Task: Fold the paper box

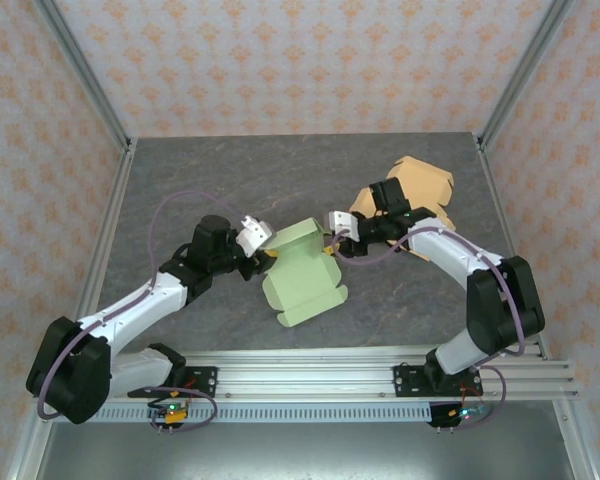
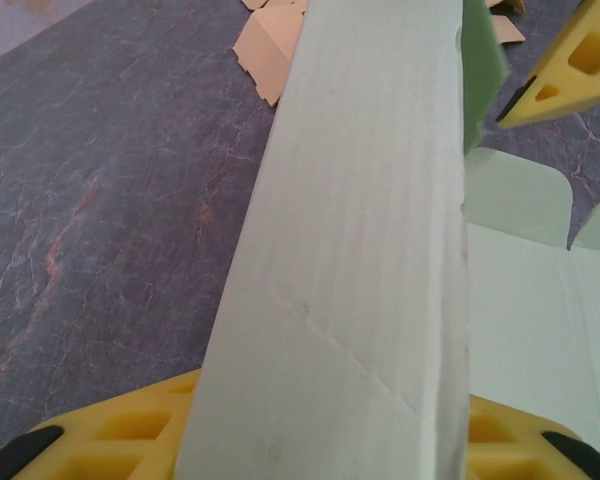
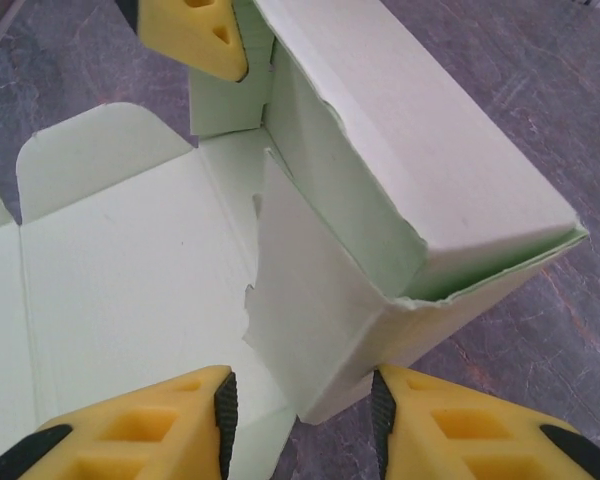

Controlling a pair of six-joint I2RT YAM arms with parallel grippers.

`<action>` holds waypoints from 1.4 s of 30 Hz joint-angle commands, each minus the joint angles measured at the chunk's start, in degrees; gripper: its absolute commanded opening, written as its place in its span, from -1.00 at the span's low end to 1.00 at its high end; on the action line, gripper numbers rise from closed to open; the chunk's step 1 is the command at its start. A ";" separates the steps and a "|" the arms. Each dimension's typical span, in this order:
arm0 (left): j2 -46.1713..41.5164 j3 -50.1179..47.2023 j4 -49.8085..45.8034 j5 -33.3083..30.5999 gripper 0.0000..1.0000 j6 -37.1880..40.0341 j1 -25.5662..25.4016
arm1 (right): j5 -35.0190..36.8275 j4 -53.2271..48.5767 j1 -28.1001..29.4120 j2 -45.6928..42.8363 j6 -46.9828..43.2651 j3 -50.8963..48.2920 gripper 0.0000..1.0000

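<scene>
Overhead, a pale green paper box (image 1: 302, 272) of thin matte card lies half-formed in the middle of the dark grey, marble-veined tabletop (image 1: 230, 180). It has a flat panel with rounded flaps on the side nearer the arm bases and one raised wall along its far side. The left end effector (image 1: 268, 250) meets the left end of that wall and the right end effector (image 1: 326, 240) meets its right end. Behind the right arm lies a flattened tan card box (image 1: 425, 185). From the left wrist, the raised wall runs up the frame as a long, faintly ribbed strip with a diagonal crease. It covers the gap between the yellow fingers (image 2: 110, 440), and I cannot tell whether they pinch it. From the right wrist, the wall shows as a hollow folded sleeve with a ragged edge. Its near corner sits between the right end effector's own yellow fingers, which stand spread, with a gap showing beside the left one.
</scene>
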 commanded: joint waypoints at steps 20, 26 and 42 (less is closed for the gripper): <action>6.13 2.25 7.73 -2.32 -0.20 -8.82 -1.58 | 35.74 66.11 7.85 11.30 51.31 -12.97 -0.40; 8.01 3.53 8.49 -5.50 -0.20 -14.66 -2.05 | 48.97 73.04 11.51 15.96 54.86 -12.47 -0.45; 7.56 3.41 7.30 -8.51 -0.20 -19.23 -2.88 | 58.40 72.73 14.97 17.18 50.32 -11.09 -0.19</action>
